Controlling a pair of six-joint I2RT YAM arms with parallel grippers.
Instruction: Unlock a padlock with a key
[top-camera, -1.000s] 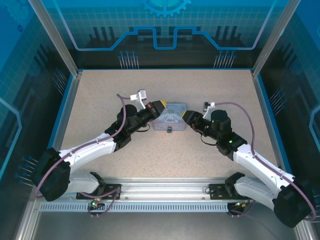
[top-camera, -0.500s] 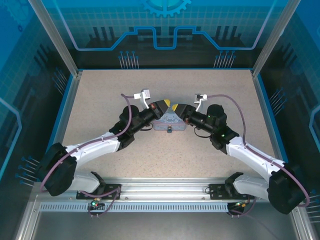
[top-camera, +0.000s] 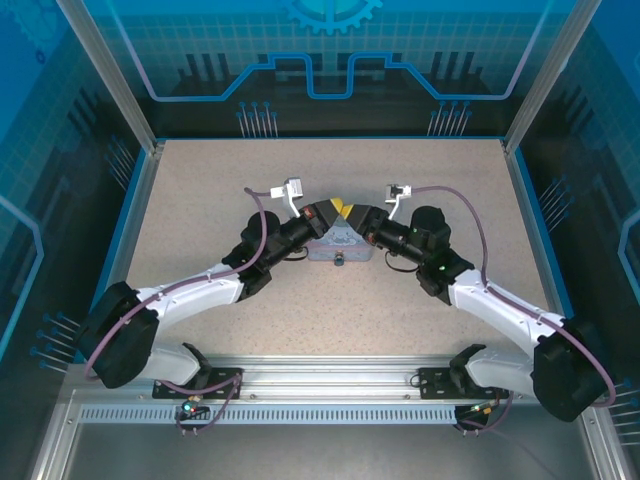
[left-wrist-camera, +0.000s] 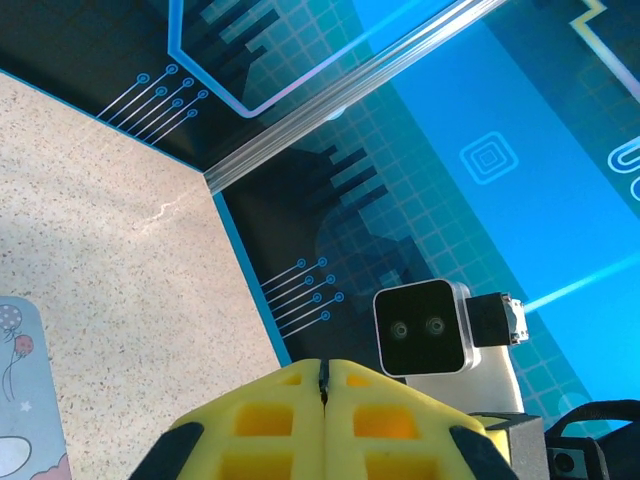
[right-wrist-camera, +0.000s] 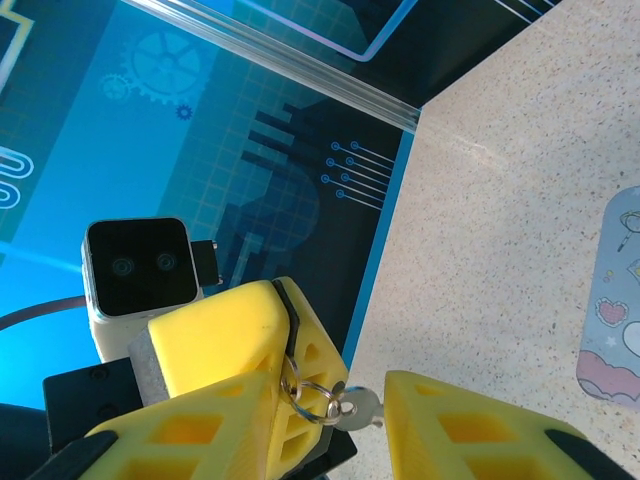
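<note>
The left gripper (left-wrist-camera: 323, 372) is shut on the key (right-wrist-camera: 287, 297), a thin dark sliver pinched between its yellow fingers (right-wrist-camera: 215, 325). A wire ring (right-wrist-camera: 318, 392) hangs from that sliver and carries a small silver key (right-wrist-camera: 362, 405). The right gripper (right-wrist-camera: 325, 388) is open. Its two fingers stand either side of the dangling silver key, apart from it. From above, the left gripper (top-camera: 338, 207) and the right gripper (top-camera: 357, 217) meet tip to tip over the far side of the tin. The padlock (top-camera: 340, 260) is a tiny metal piece at the tin's near edge.
The pale blue cartoon-printed tin (top-camera: 340, 240) lies mid-table under both wrists; the tin (right-wrist-camera: 615, 320) also shows at the right in the right wrist view. The speckled tabletop (top-camera: 200, 200) is bounded by a blue rim and blue enclosure walls (top-camera: 330, 60).
The right arm swung inward and away from me; the left only shifted slightly inward. The grippers went from either side of the tin to meeting above its far edge.
</note>
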